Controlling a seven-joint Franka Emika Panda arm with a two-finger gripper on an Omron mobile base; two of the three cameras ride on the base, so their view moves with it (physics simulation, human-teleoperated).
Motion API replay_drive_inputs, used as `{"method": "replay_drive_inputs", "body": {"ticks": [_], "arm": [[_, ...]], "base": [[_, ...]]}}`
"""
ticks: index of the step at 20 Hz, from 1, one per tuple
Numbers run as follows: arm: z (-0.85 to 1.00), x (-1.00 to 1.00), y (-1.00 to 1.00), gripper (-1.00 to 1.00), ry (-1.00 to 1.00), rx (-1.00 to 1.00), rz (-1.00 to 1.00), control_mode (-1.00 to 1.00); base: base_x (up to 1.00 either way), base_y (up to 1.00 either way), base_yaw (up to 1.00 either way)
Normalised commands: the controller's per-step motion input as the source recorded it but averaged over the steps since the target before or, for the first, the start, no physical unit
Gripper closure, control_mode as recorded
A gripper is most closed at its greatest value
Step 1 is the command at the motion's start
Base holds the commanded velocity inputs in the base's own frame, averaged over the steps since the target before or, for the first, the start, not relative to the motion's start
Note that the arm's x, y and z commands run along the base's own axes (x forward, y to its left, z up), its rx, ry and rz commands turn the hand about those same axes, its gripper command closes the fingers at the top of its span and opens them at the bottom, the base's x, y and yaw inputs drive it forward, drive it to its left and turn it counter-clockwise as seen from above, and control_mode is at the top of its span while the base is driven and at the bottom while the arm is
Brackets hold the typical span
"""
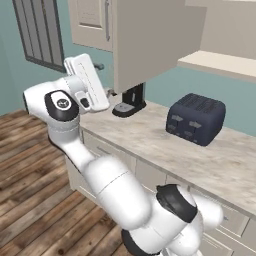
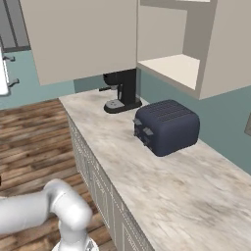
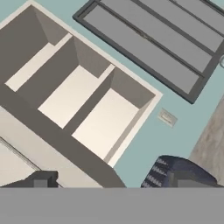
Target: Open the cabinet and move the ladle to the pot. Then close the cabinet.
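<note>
Pincer (image 3: 109, 181) spread wide, holding nothing, touching nothing; cabinet (image 2: 166, 39) door swung open, shelf bare.

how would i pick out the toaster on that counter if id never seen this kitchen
Start at the long pale marbled counter along the teal wall, under the beige upper cabinets. Two appliances stand on it: the toaster is the squat dark navy box with slots on top, sitting out in the middle, while its neighbour, the black coffee machine, is taller and upright against the wall.
</note>
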Motion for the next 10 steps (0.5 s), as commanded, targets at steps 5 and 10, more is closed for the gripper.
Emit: {"method": "replay_drive_inputs", "body": {"ticks": [5,10], "arm": [[-0.09,0.64,0.22,-1.0,-0.01,0.0,-0.03,-1.0],[-0.12,0.6,0.21,-1.0,-0.03,0.0,-0.03,-1.0]], "base": [[0.0,0.0,0.0],[0.0,0.0,0.0]]}}
